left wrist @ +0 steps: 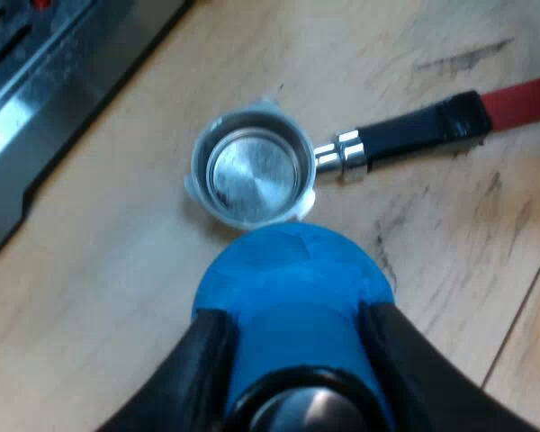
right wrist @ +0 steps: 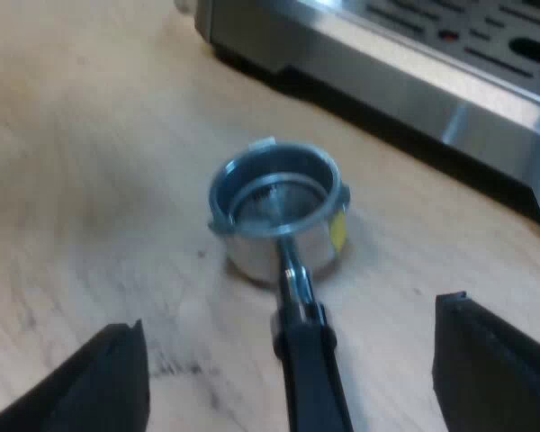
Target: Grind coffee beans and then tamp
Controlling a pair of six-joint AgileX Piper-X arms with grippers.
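Note:
The metal holder [left wrist: 252, 173] lies loose on the wooden table, its basket bare and shiny inside. Its dark handle [left wrist: 414, 133] ends in red [left wrist: 520, 101]. My left gripper [left wrist: 292, 337] is shut on the blue tamper [left wrist: 292, 288], which hangs just beside the holder's basket, above the table. In the right wrist view the holder [right wrist: 277, 211] rests with its handle [right wrist: 308, 369] pointing toward the camera. My right gripper [right wrist: 292, 360] stands open, one finger on each side of the handle, apart from it.
The espresso machine's metal base and drip tray [right wrist: 414, 63] stand close behind the holder; the same machine edge [left wrist: 45, 99] shows beside the holder in the left wrist view. Bare wooden table [left wrist: 117, 297] surrounds the holder.

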